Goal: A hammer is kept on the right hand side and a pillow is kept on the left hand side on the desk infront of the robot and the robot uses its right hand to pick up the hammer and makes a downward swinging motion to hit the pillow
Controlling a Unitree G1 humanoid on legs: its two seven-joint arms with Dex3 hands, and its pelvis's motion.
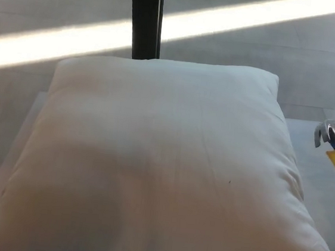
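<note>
1. Hands: neither of the robot's hands shows in my head view, so I can't tell whether either is open, closed or holding anything. Right one may be off-frame on the hammer's handle, but that's a guess.
2. Hammer (332, 141): at the right edge, just beside the pillow's right side. Steel head w/ claw, blue neck, yellow handle running out of frame. Looks raised off the worktop (315, 171), but can't confirm.
3. Handling, my read: head-heavy, stiff; grip the yellow handle well back from the head for swing, firm enough that it won't twist. Handle's surface too cut off to judge for slip.
4. Pillow (157, 166): white, plump, fills most of the frame, left and centre. Soft, will give under a hit; nothing fragile.
5. Hidden: most of the handle, pillow's near edge, worktop under it. Dark post (146, 18) behind, sunlit floor beyond.
</note>
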